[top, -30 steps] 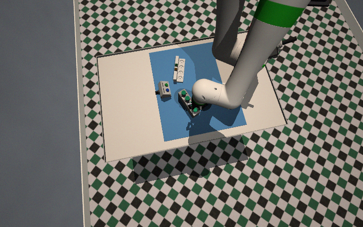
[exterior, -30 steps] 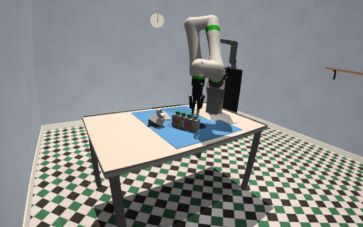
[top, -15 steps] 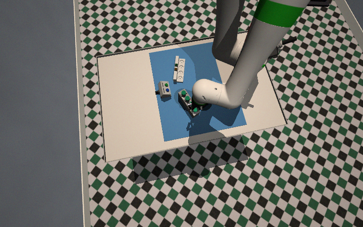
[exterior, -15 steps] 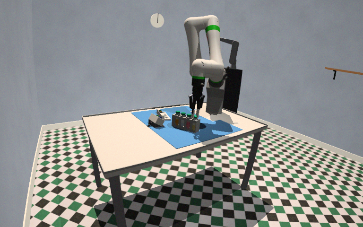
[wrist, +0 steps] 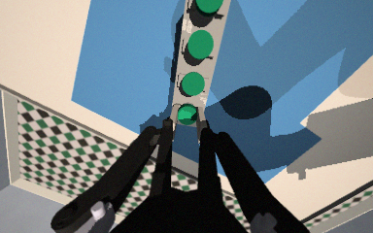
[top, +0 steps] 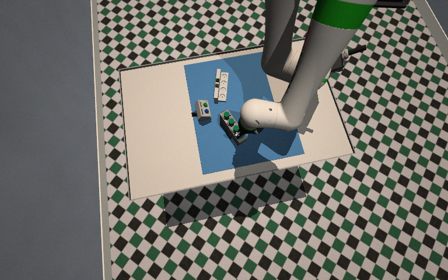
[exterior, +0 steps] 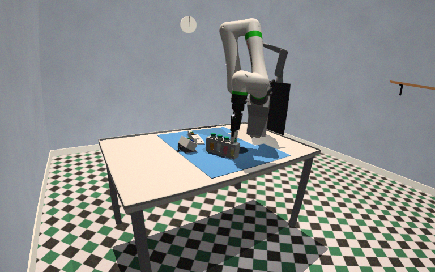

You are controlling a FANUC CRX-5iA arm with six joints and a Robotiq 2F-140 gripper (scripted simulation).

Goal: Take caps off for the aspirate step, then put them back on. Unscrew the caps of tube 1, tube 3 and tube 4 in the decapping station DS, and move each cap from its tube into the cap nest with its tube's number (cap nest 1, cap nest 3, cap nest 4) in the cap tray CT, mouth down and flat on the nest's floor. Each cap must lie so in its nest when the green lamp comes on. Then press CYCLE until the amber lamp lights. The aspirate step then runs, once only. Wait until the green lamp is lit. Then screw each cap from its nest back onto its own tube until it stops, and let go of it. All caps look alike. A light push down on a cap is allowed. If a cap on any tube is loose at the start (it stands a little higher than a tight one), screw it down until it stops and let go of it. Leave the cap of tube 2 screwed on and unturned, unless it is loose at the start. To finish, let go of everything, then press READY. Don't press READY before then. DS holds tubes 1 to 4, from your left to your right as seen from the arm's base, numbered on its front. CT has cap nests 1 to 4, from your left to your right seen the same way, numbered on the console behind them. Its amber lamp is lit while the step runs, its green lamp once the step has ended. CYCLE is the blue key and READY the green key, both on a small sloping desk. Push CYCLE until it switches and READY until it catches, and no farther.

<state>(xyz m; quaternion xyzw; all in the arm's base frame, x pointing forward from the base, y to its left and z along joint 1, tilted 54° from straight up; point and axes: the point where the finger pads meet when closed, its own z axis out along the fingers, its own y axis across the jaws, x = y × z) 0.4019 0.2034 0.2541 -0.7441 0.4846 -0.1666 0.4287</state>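
Observation:
The decapping station is a dark block on the blue mat with four green-capped tubes in a row. My gripper points straight down over the end of the row nearest the table's front edge, the tube 1 end. Its fingers are shut on the green cap of tube 1, one on each side, and the cap sits on its tube. The other three caps sit on their tubes farther along. In the exterior view the gripper stands at the station's right end. The white cap tray holds four empty nests.
The small sloping desk with the green and blue keys stands left of the station and the cap tray. The tray's console runs along the nests' far side. The arm's elbow is high above the table.

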